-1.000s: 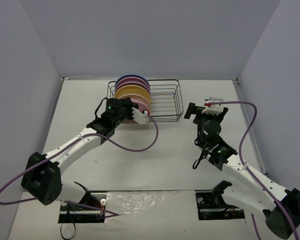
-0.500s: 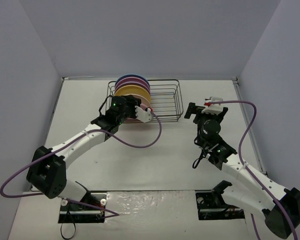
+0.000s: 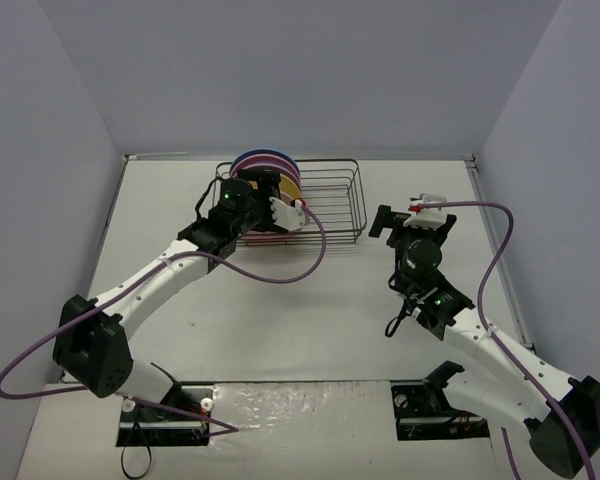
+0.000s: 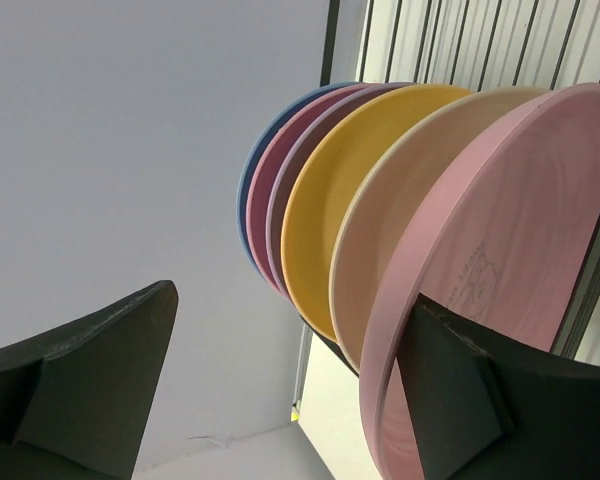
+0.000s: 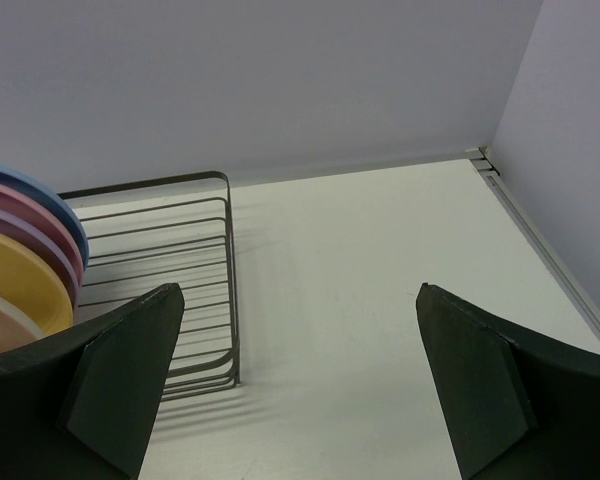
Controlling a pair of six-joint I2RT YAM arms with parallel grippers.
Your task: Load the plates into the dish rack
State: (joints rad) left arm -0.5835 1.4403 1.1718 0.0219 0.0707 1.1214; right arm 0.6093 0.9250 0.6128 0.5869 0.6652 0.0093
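Left gripper (image 3: pixel 289 211) hung with jaws apart by the front pink plate's (image 4: pixel 500 220) rim, clamping nothing. Six plates stood on edge in the rack (image 3: pixel 342 203). They looked stiff, light and probably slippery, so a rim pinch would have suited.

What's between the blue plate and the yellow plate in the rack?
A pink plate and a purple plate stand between the blue plate and the yellow plate, seen in the left wrist view.

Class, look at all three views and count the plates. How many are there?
6, all on edge in the rack, far end to near: blue, dark pink, purple, yellow, cream, light pink. None seems hidden.
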